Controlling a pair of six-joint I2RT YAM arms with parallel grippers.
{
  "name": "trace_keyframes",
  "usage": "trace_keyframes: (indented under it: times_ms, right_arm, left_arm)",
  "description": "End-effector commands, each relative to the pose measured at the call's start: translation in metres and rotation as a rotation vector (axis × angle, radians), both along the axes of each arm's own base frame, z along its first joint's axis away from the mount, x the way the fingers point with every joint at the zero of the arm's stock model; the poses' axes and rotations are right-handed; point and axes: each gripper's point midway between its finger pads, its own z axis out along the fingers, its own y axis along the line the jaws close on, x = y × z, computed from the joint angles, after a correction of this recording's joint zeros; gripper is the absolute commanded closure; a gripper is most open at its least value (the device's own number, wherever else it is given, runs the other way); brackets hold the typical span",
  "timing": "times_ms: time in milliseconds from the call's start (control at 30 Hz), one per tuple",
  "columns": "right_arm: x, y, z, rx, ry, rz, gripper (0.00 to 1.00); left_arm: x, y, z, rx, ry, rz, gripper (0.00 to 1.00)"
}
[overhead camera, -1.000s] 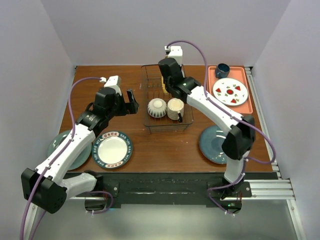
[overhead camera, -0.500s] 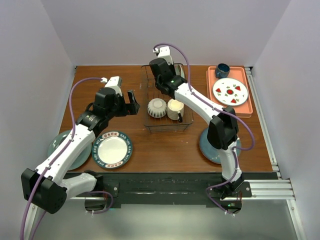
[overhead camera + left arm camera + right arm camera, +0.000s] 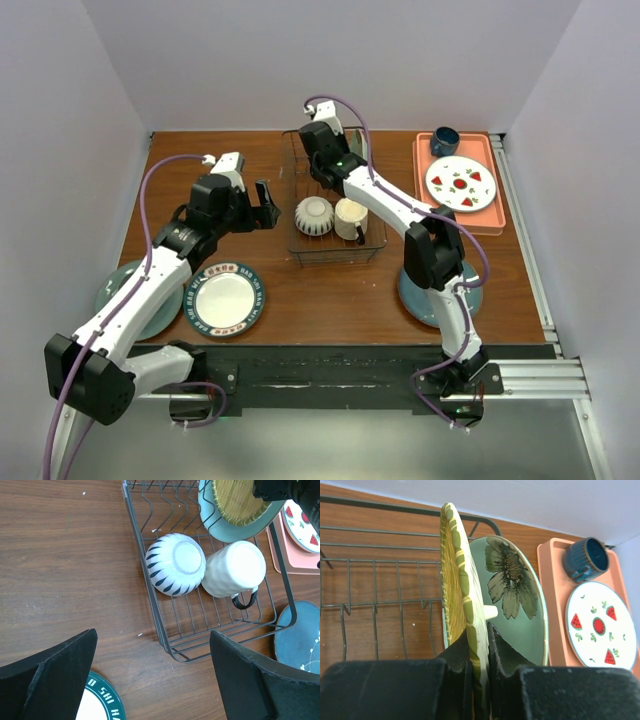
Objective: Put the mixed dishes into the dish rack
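Up at the far end of the dish rack, we've got the right fingers clenched on the rim of a yellow-and-green plate. It's held on edge among the thin dark wires, and we can't tell whether it rests on them. We can see its scalloped border, cream with green patches, and a face painted like woven straw. Just beside it, upright too, stands the pale green plate with a big dark flower brushed across its glossy face.

Nearer the front of the basket we find the small bowl, turned bottom-up, round and white with black stripes fanning down its side. Touching it is the cream mug, which seems bottom-up as well, with a dimpled wall and a dark loop handle pointing toward the front rail.

Over on the other side, we have the left fingers spread wide with nothing between them, hovering above the brown wood-grain bench beside the rack. Near them lies the white plate, flat on the bench and ringed by a dark-green lettered band.

Off to the right we spot a salmon tray carrying a dark blue cup and a round watermelon plate.
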Motion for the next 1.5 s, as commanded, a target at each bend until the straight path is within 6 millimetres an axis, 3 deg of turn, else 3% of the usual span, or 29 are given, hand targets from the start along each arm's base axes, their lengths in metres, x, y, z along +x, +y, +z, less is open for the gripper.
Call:
trace_keyframes:
  times_ms: [0, 200, 467, 533, 733, 1100, 1233, 1333, 1467]
  right_arm:
    - [0.013, 0.000, 0.021, 0.118, -0.052, 0.020, 1.00]
    - [0.024, -0.004, 0.000, 0.207, 0.006, 0.042, 0.86]
    - [0.026, -0.008, -0.022, 0.239, 0.068, 0.003, 0.55]
    - [0.025, -0.007, -0.021, 0.258, 0.070, -0.004, 0.55]
    - [0.018, -0.013, -0.003, 0.294, 0.047, -0.040, 0.52]
    - [0.000, -0.014, 0.056, 0.409, -0.007, -0.010, 0.36]
    - [-0.012, -0.016, 0.085, 0.466, -0.036, 0.013, 0.17]
    - [-0.021, -0.017, 0.091, 0.495, -0.028, 0.026, 0.01]
    - [-0.047, -0.039, 0.096, 0.580, 0.001, 0.027, 0.01]
  left_arm:
    - [0.008, -0.002, 0.005, -0.007, -0.033, -0.014, 0.00]
    - [0.006, -0.006, 0.004, -0.020, -0.023, -0.031, 0.00]
    - [0.006, -0.008, 0.003, -0.032, -0.015, -0.032, 0.00]
    - [0.006, -0.008, 0.002, -0.033, -0.012, -0.031, 0.00]
    - [0.005, -0.008, 0.003, -0.039, -0.013, -0.033, 0.00]
    - [0.004, -0.009, 0.015, -0.056, -0.043, -0.038, 0.00]
    - [0.003, -0.012, 0.019, -0.068, -0.056, -0.057, 0.00]
    - [0.001, -0.015, 0.021, -0.073, -0.069, -0.082, 0.00]
    - [-0.004, -0.018, 0.025, -0.085, -0.108, -0.120, 0.00]
